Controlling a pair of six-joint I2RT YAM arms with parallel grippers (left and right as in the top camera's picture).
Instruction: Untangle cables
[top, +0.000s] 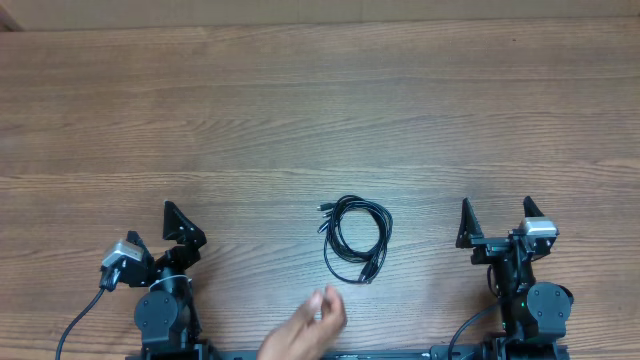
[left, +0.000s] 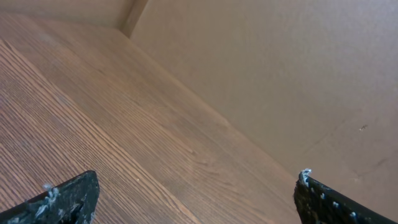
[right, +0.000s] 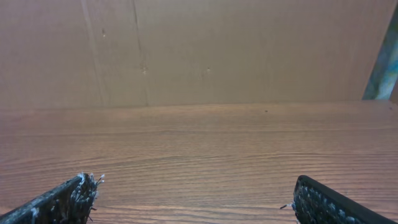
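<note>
**Item: two-arm station, cable-untangling job, state at the outset**

- **Left gripper** (left: 195, 200): jaws spread wide and nothing between them. Its wrist view shows only bare wood grain and a plain brown wall (left: 280, 74). The arm sits low at the near-left edge of the table (top: 300, 100).
- **Right gripper** (top: 497, 228): jaws likewise wide apart and empty. The right wrist view shows bare tabletop running to the same brown backing. The arm sits at the near-right edge, facing away from the base.
- **Cables** (top: 384, 232): thin black cords gathered in one loose, roughly round coil. They lie flat on the wood between the two arms, somewhat nearer the right one, and well apart from both grippers. Small plug ends show at the upper-left rim of the coil and at its lower edge. How many cords there are, and where they cross, is too small to tell.
- **Human hand** (top: 312, 322): blurred, at the near edge, below and just left of the coil, not touching it.
- **Progress:** judged as not begun. The cords lie in one bundle, no strand is drawn out, and neither gripper is on them. All of it remains: reaching in, taking hold of a strand or plug, and separating each cord.
</note>
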